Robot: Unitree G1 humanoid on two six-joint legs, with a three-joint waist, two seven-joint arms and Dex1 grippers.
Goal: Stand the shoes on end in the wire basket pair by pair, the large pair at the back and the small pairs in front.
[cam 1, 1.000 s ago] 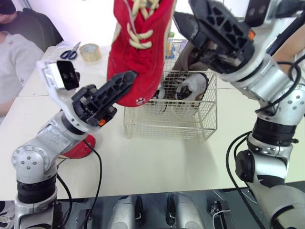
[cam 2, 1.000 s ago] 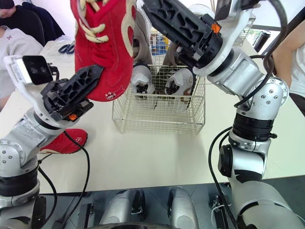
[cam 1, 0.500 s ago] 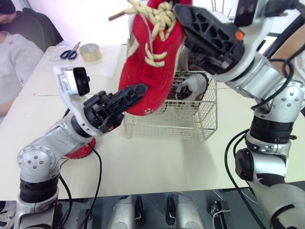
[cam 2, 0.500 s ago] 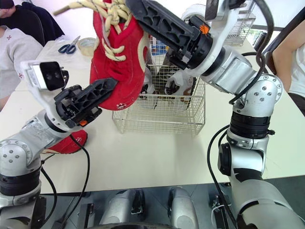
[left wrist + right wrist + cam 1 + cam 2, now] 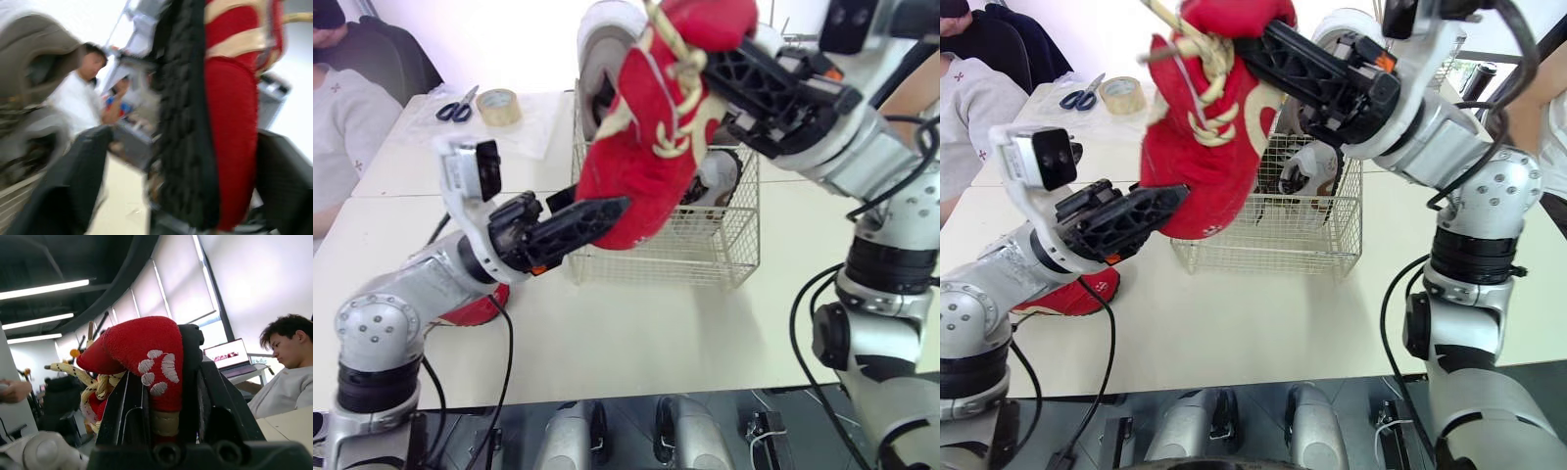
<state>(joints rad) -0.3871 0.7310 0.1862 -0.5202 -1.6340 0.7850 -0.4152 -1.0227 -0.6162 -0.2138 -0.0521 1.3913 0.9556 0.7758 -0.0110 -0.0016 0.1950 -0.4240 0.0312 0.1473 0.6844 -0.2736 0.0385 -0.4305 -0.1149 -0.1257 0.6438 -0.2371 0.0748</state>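
A red lace-up shoe [image 5: 646,147] hangs tilted in the air over the front left of the wire basket [image 5: 724,259]. My right gripper [image 5: 720,64] is shut on its upper end; the right wrist view shows red fabric with a white paw print [image 5: 156,362] pinched between the fingers. My left gripper [image 5: 597,211] is at the shoe's toe, open, its fingers [image 5: 63,191] standing wide on either side of the shoe. Grey and white shoes [image 5: 715,181] stand in the basket, with a large grey shoe [image 5: 600,44] behind. The second red shoe [image 5: 475,308] lies on the table under my left arm.
A roll of tape [image 5: 498,106] and scissors [image 5: 458,105] lie at the back left of the table. One person [image 5: 342,117] sits at the far left, and another person [image 5: 293,372] sits beyond the right side. Bare tabletop [image 5: 636,333] stretches in front of the basket.
My right gripper has closed on the shoe's upper end and my left gripper has opened at the toe. The shoe has tipped from upright to slanted and come lower over the basket.
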